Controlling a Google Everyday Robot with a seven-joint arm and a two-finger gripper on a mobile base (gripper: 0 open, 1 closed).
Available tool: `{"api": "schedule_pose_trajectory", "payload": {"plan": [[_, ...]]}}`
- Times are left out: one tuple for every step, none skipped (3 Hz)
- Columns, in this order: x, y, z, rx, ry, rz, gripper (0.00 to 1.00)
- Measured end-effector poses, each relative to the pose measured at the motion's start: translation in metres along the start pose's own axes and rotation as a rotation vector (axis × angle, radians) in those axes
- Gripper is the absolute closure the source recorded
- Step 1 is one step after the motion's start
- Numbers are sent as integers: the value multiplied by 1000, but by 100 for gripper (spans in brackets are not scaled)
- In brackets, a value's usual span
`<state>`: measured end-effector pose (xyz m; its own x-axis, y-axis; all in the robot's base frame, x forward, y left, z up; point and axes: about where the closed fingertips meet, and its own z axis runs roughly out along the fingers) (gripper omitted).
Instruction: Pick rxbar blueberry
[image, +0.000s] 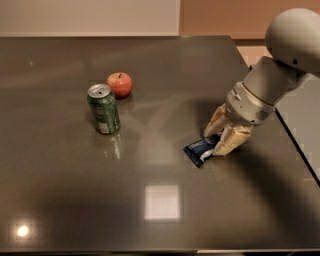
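Note:
The rxbar blueberry (198, 149) is a small flat bar in a dark navy wrapper, lying on the dark table (150, 210) right of centre. My gripper (213, 143) comes down from the right on a grey arm. Its two cream fingers (227, 141) have closed around the right end of the bar, one on each side. The bar's left end sticks out toward the lower left and still rests on the table.
A green soda can (103, 108) stands upright at the left of centre, with a red apple (120, 84) just behind it to the right. The table's right edge (295, 145) runs close behind my arm.

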<state>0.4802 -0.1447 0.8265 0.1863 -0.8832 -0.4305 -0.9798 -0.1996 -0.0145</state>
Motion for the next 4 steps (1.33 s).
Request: {"api": "schedule_pose_trajectory", "payload": {"plan": [[-4,-2,-11,15,-10,1,95],[-4,-4,-23,32,-13,14,100],[-9,-8,-42,48,-11,30,100],[-17,-17,-66,62,-21,52,100]]}}
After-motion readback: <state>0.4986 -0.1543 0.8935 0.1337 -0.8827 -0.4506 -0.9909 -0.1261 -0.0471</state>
